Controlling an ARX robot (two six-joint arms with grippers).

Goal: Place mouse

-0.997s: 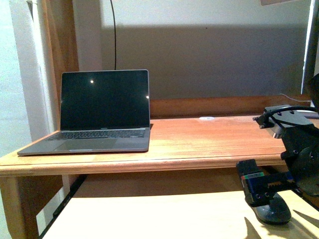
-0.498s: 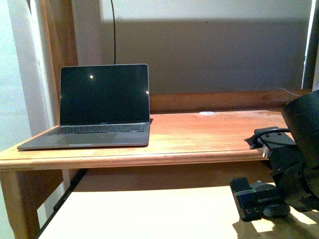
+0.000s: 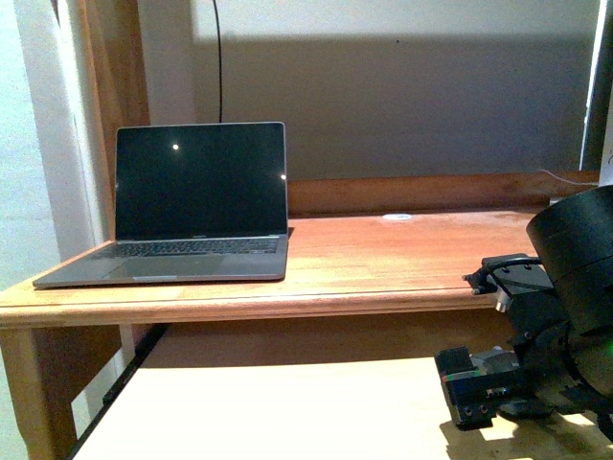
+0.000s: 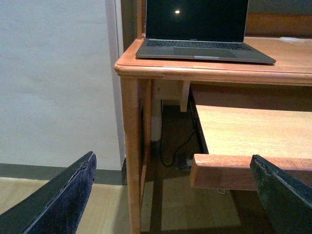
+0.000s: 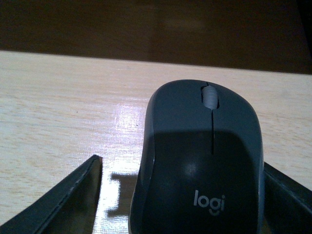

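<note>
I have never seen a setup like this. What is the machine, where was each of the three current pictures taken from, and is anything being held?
It is a robot with two arms, each ending in a two-finger gripper. The wide picture comes from a camera on the robot's body, looking ahead. In it an open laptop with a dark screen stands on a wooden desk, with a lighter pull-out shelf below. The right arm reaches down to that shelf.

The other two pictures come from cameras on the wrists. The left gripper is open and empty, facing the desk's corner from low down. In the right wrist view, a dark grey mouse lies on the shelf between the fingers of the right gripper. A gap shows on one side, so the mouse is not clamped. Nothing is held.
</note>
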